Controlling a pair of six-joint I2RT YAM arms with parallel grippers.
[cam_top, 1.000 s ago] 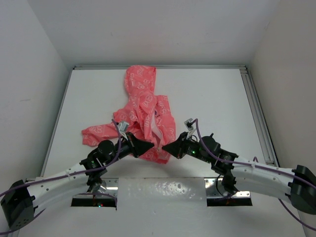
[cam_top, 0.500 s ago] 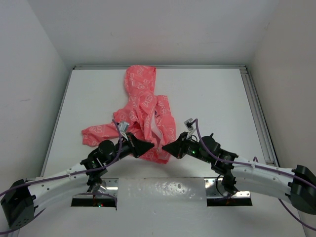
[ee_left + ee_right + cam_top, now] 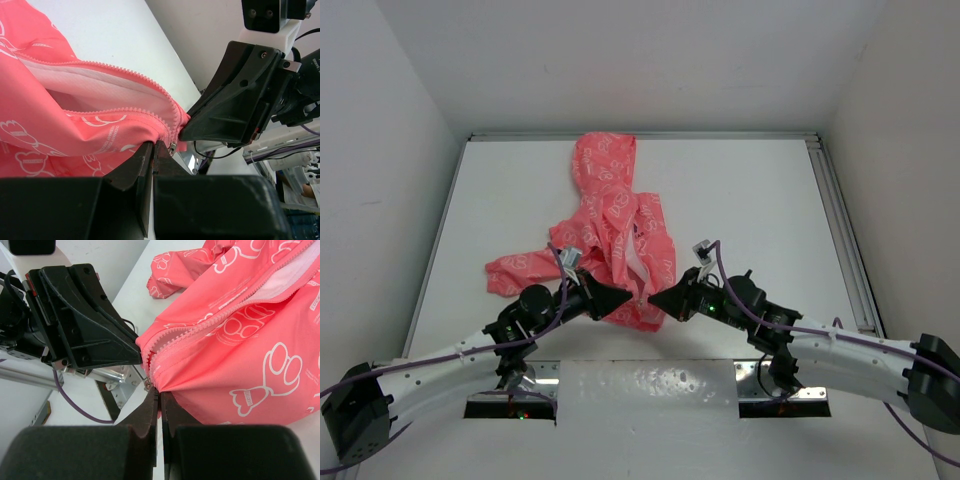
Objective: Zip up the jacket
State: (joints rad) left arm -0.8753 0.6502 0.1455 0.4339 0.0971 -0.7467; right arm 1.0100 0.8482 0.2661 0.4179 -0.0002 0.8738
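The coral-pink jacket [image 3: 620, 225] lies on the white table, hood toward the far edge, front open with white lining showing. Both grippers meet at its bottom hem near the zipper's lower end. My left gripper [image 3: 623, 296] is shut on the hem fabric of the jacket [image 3: 75, 130], beside the small metal zipper slider [image 3: 172, 147]. My right gripper [image 3: 655, 299] is shut on the hem of the jacket [image 3: 235, 365] just under the zipper teeth, with the slider [image 3: 147, 385] at its fingertips. The zipper is open above the hem in both wrist views.
The white table [image 3: 750, 200] is walled on three sides, with a metal rail [image 3: 840, 230] along the right. A sleeve [image 3: 520, 270] trails left of the left arm. A silver bracket [image 3: 650, 385] sits at the near edge between the arm bases.
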